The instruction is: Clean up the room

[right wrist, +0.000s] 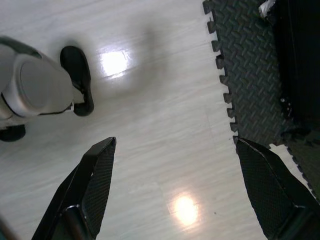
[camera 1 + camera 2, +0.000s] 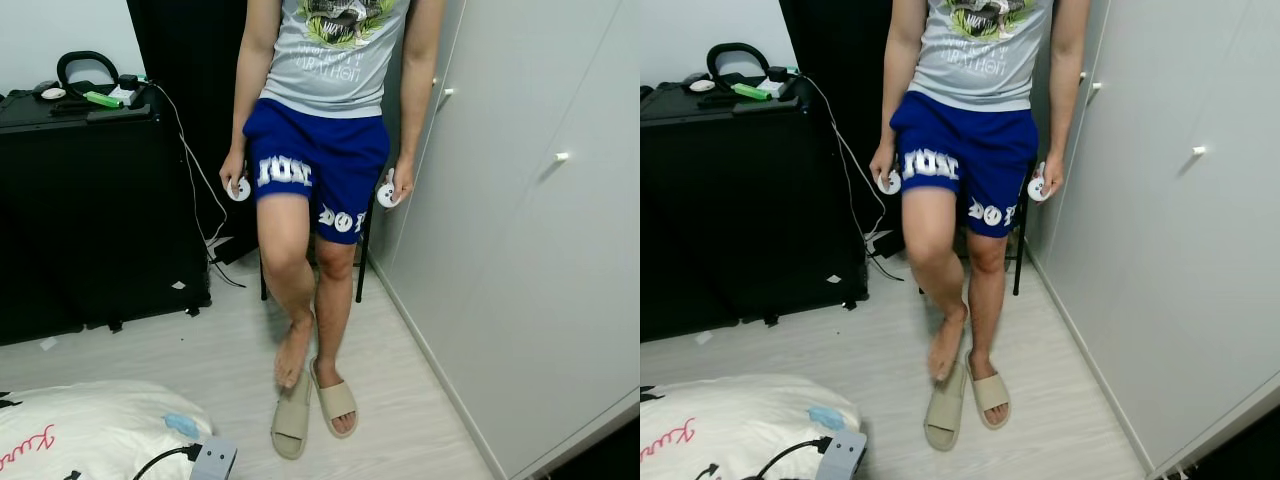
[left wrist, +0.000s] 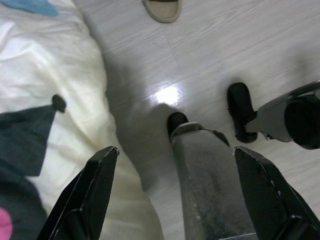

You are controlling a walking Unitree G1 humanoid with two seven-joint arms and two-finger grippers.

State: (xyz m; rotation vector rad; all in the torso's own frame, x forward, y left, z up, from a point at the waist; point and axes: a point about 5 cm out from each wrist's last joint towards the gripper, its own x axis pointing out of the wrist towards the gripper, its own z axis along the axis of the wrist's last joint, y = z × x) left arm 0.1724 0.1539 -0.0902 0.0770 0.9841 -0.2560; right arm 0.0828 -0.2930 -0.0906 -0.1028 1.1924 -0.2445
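Pale wood floor (image 2: pixel 200 350) runs ahead of me between a black cabinet (image 2: pixel 90 210) and white wardrobe doors (image 2: pixel 520 250). A person (image 2: pixel 320 150), head cut off, sits facing me with a white controller (image 2: pixel 238 189) in each hand, one foot lifted off its beige slipper (image 2: pixel 292 420). A white cushion (image 2: pixel 90 430) lies at lower left. In my left wrist view the left gripper (image 3: pixel 175 160) hangs spread wide beside that cushion (image 3: pixel 50 100). In my right wrist view the right gripper (image 1: pixel 175 150) gapes over bare floor near a grey foam mat (image 1: pixel 250 70).
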